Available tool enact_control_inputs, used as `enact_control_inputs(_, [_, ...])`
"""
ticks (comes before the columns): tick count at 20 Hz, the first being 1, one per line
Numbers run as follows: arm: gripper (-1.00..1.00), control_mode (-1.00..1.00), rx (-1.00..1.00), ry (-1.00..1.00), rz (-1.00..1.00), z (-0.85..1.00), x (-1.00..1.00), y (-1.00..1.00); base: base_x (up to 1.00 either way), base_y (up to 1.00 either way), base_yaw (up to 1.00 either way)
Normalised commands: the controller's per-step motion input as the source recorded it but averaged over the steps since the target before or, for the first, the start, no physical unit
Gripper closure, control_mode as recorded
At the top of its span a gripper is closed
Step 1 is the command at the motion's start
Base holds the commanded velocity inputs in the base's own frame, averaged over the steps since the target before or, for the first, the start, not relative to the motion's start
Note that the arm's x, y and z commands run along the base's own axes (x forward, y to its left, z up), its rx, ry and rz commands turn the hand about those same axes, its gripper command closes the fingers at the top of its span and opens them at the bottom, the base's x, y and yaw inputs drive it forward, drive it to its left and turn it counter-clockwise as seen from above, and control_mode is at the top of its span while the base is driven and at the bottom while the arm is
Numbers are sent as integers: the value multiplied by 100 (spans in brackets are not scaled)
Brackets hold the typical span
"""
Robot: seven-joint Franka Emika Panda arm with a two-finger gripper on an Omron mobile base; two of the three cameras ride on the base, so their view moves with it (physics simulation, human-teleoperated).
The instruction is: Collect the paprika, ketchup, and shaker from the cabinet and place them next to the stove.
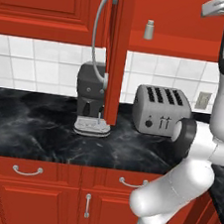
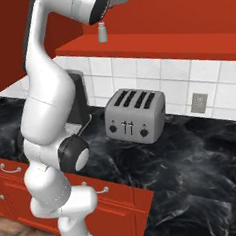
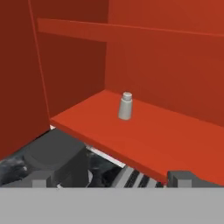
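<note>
On the lower shelf of the glossy red wall cabinet [image 3: 144,140] stands the small light grey metallic shaker with a rounded top [image 3: 125,106], upright and alone, nothing near it. In the hand view it sits just above centre, toward twelve o'clock from the two-finger gripper [image 3: 112,178], whose dark tips stand spread wide with nothing between them.

You will likely find the shaker light and rigid, but its smooth round metal skin may slip, and being narrow and tall for its foot it could tip from a nudge. Take it around the straight body below the domed cap, jaws square to the sides.

The shelf is flat, bare red panel with free room on both sides of the shaker, so you have space to come in level. The open door with its long curved silver handle [image 1: 100,32] hangs at nine o'clock of the shaker in the left base view. Below lie the black marbled counter [image 2: 193,159], a silver four-slot toaster [image 2: 135,116] and a dark grey coffee machine [image 1: 90,93].
</note>
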Motion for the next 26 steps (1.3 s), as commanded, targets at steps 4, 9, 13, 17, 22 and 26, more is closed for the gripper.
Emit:
enact_control_inputs(4, [-100, -100, 0, 0, 0, 0, 57, -11, 0, 0, 0])
enact_control_inputs(9, [-100, -100, 0, -1, 0, -2, 55, -3, 0, 0, 0])
enact_control_inputs(13, [-100, -100, 0, -4, 0, -9, 49, 0, 0, 0, 0])
enact_control_inputs(17, [-100, -100, 0, -6, 3, -10, 39, 0, 0, 0, 0])
enact_control_inputs(22, [-100, -100, 0, -7, 3, -12, 35, 0, 0, 0, 0])
enact_control_inputs(26, [-100, -100, 0, -5, 5, -10, 40, 0, 0, 0, 0])
